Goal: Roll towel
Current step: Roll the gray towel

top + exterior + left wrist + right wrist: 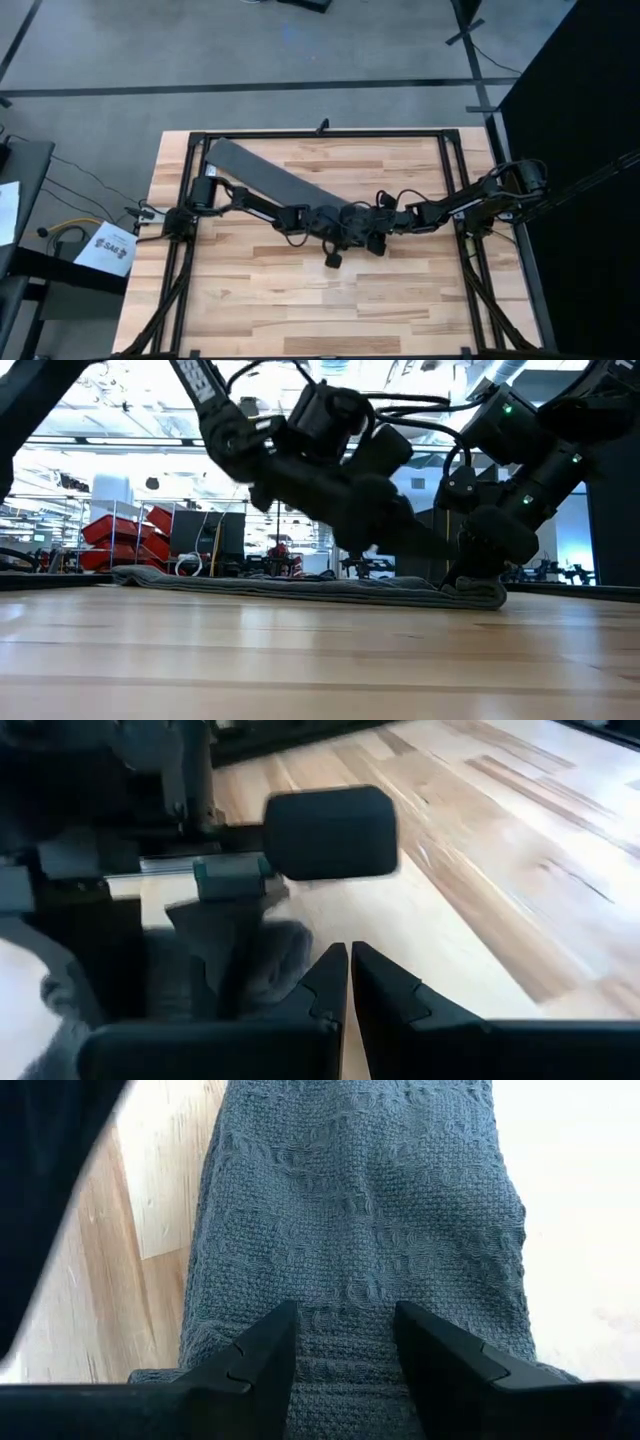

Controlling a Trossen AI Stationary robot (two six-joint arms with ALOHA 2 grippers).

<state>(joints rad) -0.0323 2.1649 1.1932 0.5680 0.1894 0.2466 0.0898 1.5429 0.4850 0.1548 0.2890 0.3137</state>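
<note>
The dark grey towel (270,180) lies folded into a long strip, running slantwise from the table's far left corner to its middle. Its right end (478,594) is bunched up on the wood. My right gripper (345,1345) reaches in from the table's right and is open over that end. My left gripper (349,965) comes from the left and is shut on nothing. It hovers over bare wood just near-side of the towel's end (262,955), with my right gripper beside it. My right gripper has its two fingers apart over the bunched right end of the towel (345,1380). The fingers lie along the strip's length, slanting down from the table's right. The bunched end rests on the table, and the rest of the strip lies flat beyond it.
A black frame (320,133) runs around the tabletop. Bare wood (330,310) spreads across the near half of the table. Shelves and red bins (130,530) stand in the room beyond the far edge.
</note>
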